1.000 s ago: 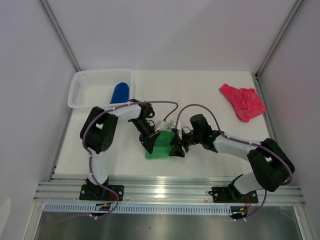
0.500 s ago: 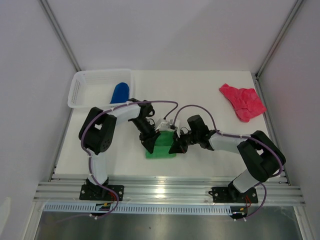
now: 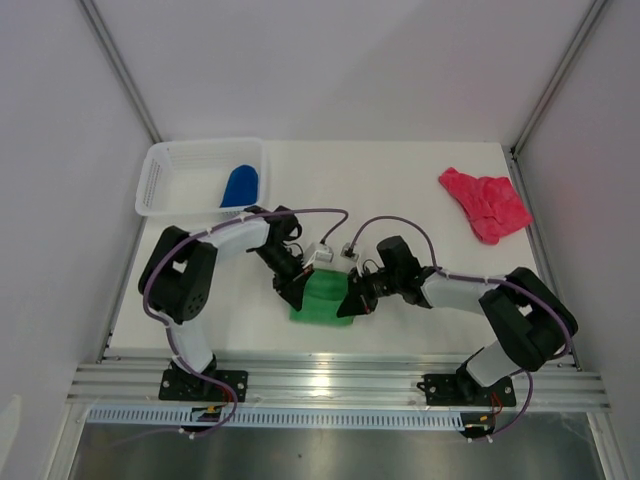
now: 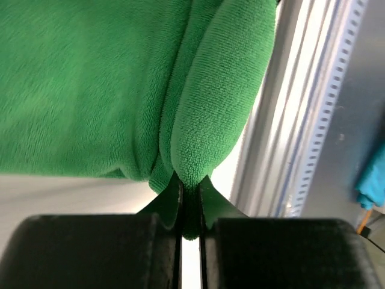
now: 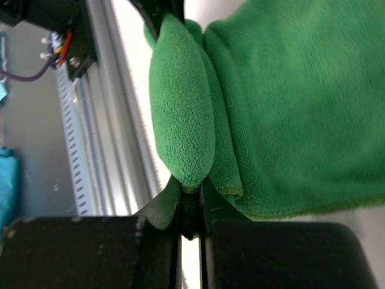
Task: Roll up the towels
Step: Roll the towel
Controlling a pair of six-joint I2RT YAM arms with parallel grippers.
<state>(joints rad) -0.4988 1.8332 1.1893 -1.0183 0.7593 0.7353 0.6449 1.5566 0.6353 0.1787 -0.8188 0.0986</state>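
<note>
Pinching the green towel (image 3: 322, 298) near the counter's (image 3: 400, 200) front edge, with left gripper (image 4: 190, 198) and right gripper (image 5: 191, 198) both clamped on its rolled hem, soft, light and floppy, so best held at both ends.

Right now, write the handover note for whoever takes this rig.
Left hand: shut on the green towel, at one end of its rolled edge.
Right hand: shut on the other end.
The towel lies near the front of the table, roll only begun.
Blue towel sits in the white basket.
Pink-red towel lies crumpled, far right.
Left: finish green, roll pink-red.
</note>
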